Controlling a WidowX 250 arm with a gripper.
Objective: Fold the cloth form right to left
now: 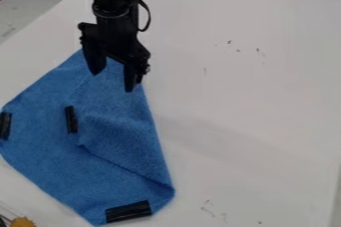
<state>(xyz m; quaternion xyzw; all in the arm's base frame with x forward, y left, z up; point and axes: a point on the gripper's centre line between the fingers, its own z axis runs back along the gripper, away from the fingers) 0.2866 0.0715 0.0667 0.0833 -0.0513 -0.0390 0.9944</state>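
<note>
My gripper (113,77) hangs with its fingers apart at the top end of the blue cloth (47,141), partly folded over itself. Its right edge slants down near a black strip (128,211); beyond, white table (253,96) stretches wide.

White tabletop (240,96), small dark marks (260,53); yellow object (23,222), lower left.
</note>
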